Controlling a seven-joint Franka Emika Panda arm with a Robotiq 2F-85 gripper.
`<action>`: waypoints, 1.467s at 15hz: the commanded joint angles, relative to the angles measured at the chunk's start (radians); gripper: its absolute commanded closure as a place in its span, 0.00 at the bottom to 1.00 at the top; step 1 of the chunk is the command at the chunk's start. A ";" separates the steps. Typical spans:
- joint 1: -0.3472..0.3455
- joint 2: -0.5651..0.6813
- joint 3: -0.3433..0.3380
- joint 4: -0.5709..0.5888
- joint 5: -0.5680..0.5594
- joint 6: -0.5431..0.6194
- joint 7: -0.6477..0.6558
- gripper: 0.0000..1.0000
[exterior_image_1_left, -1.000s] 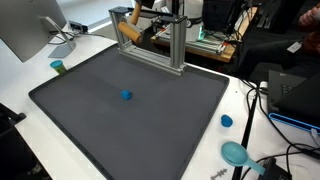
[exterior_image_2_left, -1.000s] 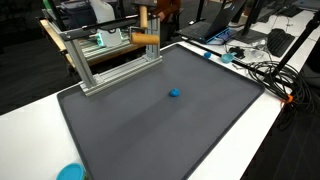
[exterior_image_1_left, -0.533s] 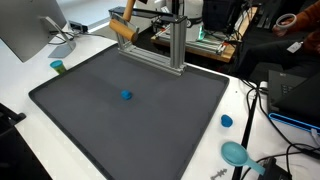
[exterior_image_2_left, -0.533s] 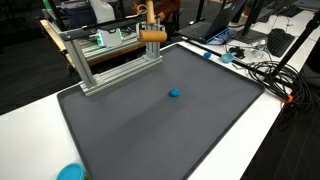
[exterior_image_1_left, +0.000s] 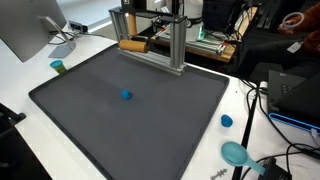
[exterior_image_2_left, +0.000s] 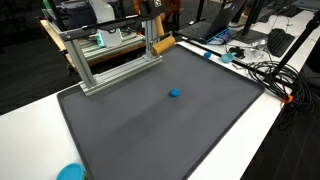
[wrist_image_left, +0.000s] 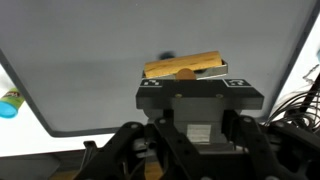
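Half a second earlier the tan wooden dough roller sits tilted by the top bar of the silver metal frame (exterior_image_1_left: 178, 45). Now it is about as high, held up beside that frame at the far edge of the dark grey mat (exterior_image_1_left: 130, 130) on the white tabletop (exterior_image_1_left: 40, 70). Its barrel runs about level across the exterior view (exterior_image_1_left: 133, 44). In the wrist view it also lies crosswise, the right end slightly raised. The tool (wrist_image_left: 186, 80) is clamped narrowly on the dough roller (the fingertips themselves are hard to make out). A small blue piece (exterior_image_1_left: 126, 96) lies well apart on the mat.
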 joint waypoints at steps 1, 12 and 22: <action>-0.005 0.020 0.007 0.025 0.025 -0.031 -0.017 0.53; -0.050 0.275 0.060 0.300 -0.093 -0.130 0.186 0.78; -0.033 0.669 0.042 0.764 -0.077 -0.342 0.229 0.78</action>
